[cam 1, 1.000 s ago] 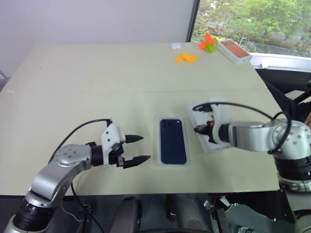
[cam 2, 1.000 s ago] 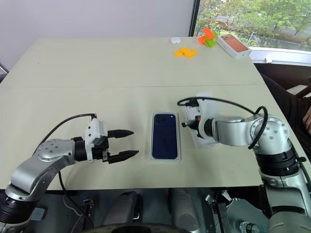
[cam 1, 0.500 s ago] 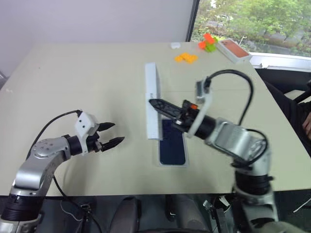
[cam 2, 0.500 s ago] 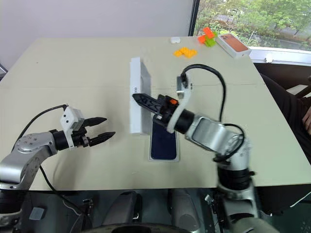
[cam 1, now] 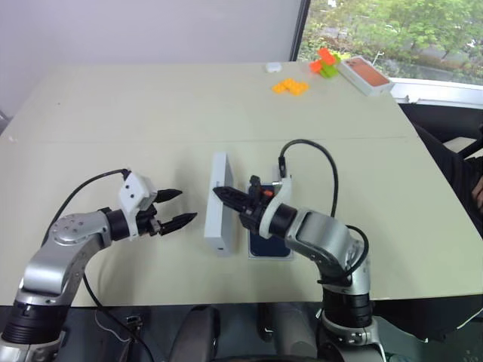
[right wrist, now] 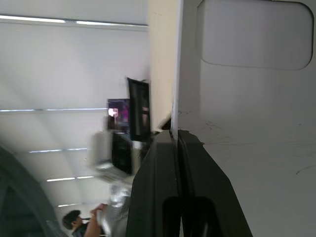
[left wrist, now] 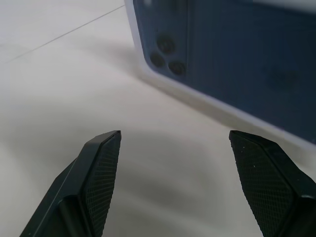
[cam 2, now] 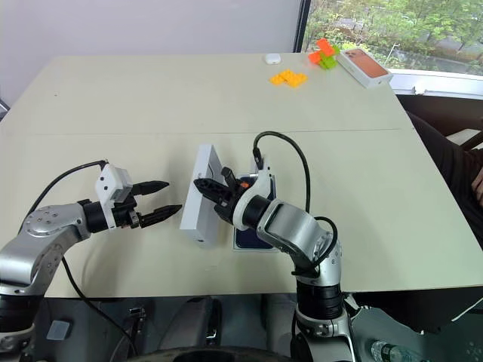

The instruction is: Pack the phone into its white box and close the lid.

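While the lid (cam 1: 218, 204) stands on one long edge, the left eye view shows the right hand (cam 1: 226, 196) pinched shut on its upper wall. Just to its right, the phone (cam 1: 266, 246) lies flat in the white box (cam 1: 269, 258), largely covered by the right forearm. The lid's long axis runs away from the robot, parallel to the phone's, so closing likely means tipping it rightward over the tray. The left hand (cam 1: 177, 207) hovers near the lid's other side, apart from it, its fingers spread wide and holding nothing. In the right eye view the layout is the same: the lid (cam 2: 200, 205) sits between the two hands, and a strip of the phone (cam 2: 246, 238) shows below the right arm. Whether the lid's lower edge touches the surface (cam 2: 113, 98) I cannot tell. From the left wrist view, the lid's (left wrist: 222, 64) printed outer face is turned toward the two spread fingertips (left wrist: 98, 168), with bare surface between. From the right wrist view, the closed fingers (right wrist: 163, 187) clamp the thin wall, and the lid's (right wrist: 247, 123) pale inner face runs alongside them. I count one phone, one white box and one lid, plus one orange-topped box (cam 1: 364, 75) in the far corner.
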Controlling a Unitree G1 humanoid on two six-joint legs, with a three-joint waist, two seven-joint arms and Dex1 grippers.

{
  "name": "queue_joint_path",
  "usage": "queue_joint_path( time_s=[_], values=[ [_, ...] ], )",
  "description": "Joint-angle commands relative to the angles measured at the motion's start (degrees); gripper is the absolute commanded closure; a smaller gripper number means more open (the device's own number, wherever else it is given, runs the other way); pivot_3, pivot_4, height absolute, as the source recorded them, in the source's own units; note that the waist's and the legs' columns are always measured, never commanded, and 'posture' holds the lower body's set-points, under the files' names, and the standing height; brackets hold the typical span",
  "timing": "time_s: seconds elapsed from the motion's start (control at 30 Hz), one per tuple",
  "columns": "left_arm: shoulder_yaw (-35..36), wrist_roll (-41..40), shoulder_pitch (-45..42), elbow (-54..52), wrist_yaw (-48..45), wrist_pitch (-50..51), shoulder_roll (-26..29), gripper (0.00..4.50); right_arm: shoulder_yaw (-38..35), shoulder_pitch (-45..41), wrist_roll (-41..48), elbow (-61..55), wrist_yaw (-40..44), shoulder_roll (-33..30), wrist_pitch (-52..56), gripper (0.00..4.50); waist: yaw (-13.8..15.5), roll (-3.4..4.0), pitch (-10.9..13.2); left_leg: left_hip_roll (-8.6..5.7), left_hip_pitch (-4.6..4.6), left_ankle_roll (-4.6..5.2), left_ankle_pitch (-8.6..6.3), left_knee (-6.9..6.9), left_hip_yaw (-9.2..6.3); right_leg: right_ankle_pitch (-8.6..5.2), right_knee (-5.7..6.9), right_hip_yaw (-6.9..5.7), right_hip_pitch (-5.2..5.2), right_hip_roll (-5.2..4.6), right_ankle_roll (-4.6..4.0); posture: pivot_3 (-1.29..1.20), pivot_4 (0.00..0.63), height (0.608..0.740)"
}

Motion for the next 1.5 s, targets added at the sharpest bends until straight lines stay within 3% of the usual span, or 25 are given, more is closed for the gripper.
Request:
queue_joint_path(
  time_s=[0.03, 0.1, 0.17, 0.33, 0.57, 0.7, 0.83, 0.97, 1.1, 1.27, 1.43, 1.47, 1.5],
  values=[
    [0.34, -0.61, -0.76, -2.02, -0.08, -0.03, -0.19, 0.77, -1.44, -0.51, 1.30, 0.04, -0.18, -0.56, 0.87, 4.47, -0.02, 0.00, 0.00, 0.00, 0.01, 0.00, 0.00, 0.00, 0.00, 0.00, 0.01, 0.00, 0.00, 0.01, 0.00, 0.00, 0.150, 0.740],
    [-0.51, -0.44, -1.41, -2.05, -0.03, -0.03, -0.69, 0.77, -1.73, -0.43, 1.30, 0.07, 0.24, -2.07, 1.77, 4.47, -0.01, 0.00, 0.00, 0.01, 0.02, 0.00, 0.00, 0.00, -0.01, 0.00, 0.03, -0.01, 0.00, 0.05, 0.00, 0.00, 0.150, 0.740],
    [-1.39, -0.16, -1.98, -2.08, -0.05, -0.22, -1.25, 0.77, -2.32, -0.52, 1.30, -0.01, 0.99, -3.04, 2.03, 3.89, 0.04, 0.00, 0.00, 0.01, 0.02, 0.00, 0.00, 0.00, -0.03, 0.00, 0.04, -0.03, 0.01, 0.06, 0.01, 0.00, 0.150, 0.740],
    [-3.17, -0.19, -3.38, -2.50, 0.23, -0.06, -3.02, 0.77, -5.16, -3.18, 1.30, -0.90, 5.98, -10.22, 3.30, 1.56, 0.01, -0.01, -0.01, 0.00, 0.02, 0.00, 0.00, 0.03, 0.01, 0.00, 0.04, -0.07, 0.02, 0.07, 0.01, 0.00, 0.150, 0.740],
    [-7.08, 0.70, -5.50, -3.34, 0.62, -0.35, -5.95, 0.77, -6.85, -7.47, 1.30, -0.27, 22.81, -32.79, 10.01, 1.56, 0.23, -0.01, -0.01, -0.04, 0.02, 0.01, 0.00, 0.04, 0.02, 0.00, -0.02, -0.08, 0.10, 0.14, 0.03, 0.00, 0.150, 0.740],
    [-11.05, 1.99, -7.92, -3.89, 1.04, -0.31, -8.61, 0.77, -7.53, -10.46, -15.76, -2.48, 39.40, -45.82, 13.34, 1.56, 0.32, 0.00, 0.00, -0.03, 0.05, 0.01, 0.00, 0.05, 0.03, -0.01, -0.02, -0.08, 0.13, 0.19, 0.03, 0.00, 0.150, 0.740],
    [-14.23, 2.38, -10.30, -3.82, 0.72, 0.29, -10.79, 0.77, -3.65, -9.24, -33.21, -7.13, 55.95, -54.84, 10.42, 1.56, 0.41, -0.04, -0.02, 0.03, 0.10, 0.02, 0.01, 0.10, -0.02, -0.03, -0.21, -0.08, 0.35, 0.38, 0.07, 0.00, 0.150, 0.740],
    [-17.77, 3.27, -11.87, -3.49, -0.57, 0.58, -11.41, 0.77, -1.62, -7.46, -45.77, -7.78, 63.33, -55.38, 4.61, 1.56, 0.29, -0.03, -0.02, 0.11, 0.13, 0.02, 0.00, 0.11, -0.08, -0.03, -0.26, -0.03, 0.38, 0.56, 0.06, 0.00, 0.150, 0.740],
    [-17.90, 3.51, -12.98, -2.88, -0.24, -0.26, -12.27, 0.77, -0.08, -6.77, -51.60, -7.82, 67.69, -54.54, 3.27, 1.56, 0.36, -0.03, -0.02, 0.11, 0.18, 0.01, 0.01, 0.11, -0.08, -0.02, -0.19, -0.01, 0.38, 0.62, 0.05, 0.00, 0.150, 0.740],
    [-8.56, -4.45, -14.45, -5.06, 4.88, 5.17, -14.46, 0.77, 1.02, -6.01, -59.90, -8.08, 71.76, -54.95, 1.15, 1.56, 0.44, -0.04, -0.02, 0.17, 0.17, 0.01, 0.01, 0.17, -0.12, -0.01, -0.14, -0.01, 0.38, 0.63, 0.03, 0.00, 0.150, 0.740],
    [-1.80, -1.36, -11.02, -4.22, 8.88, 6.68, -8.57, 0.77, 2.50, -5.02, -68.88, -7.91, 77.01, -55.88, -3.32, 1.56, 0.23, -0.03, -0.02, 0.17, 0.21, 0.01, 0.01, 0.16, -0.11, -0.01, -0.14, -0.01, 0.37, 0.68, 0.03, 0.00, 0.150, 0.740],
    [-1.60, -0.31, -10.57, -3.05, 10.49, 8.66, -7.25, 0.77, 2.91, -4.95, -69.85, -7.91, 78.23, -55.92, -3.68, 1.79, 0.37, -0.03, -0.02, 0.17, 0.22, 0.01, 0.01, 0.16, -0.11, -0.01, -0.14, 0.00, 0.37, 0.69, 0.03, 0.00, 0.150, 0.740],
    [-0.90, -0.27, -10.30, -1.88, 12.21, 10.94, -6.74, 1.19, 3.48, -4.80, -71.02, -8.08, 79.62, -56.06, -4.20, 2.09, 0.41, -0.03, -0.02, 0.17, 0.22, 0.01, 0.01, 0.16, -0.12, -0.01, -0.13, -0.01, 0.37, 0.69, 0.03, 0.00, 0.150, 0.740]
  ],
)
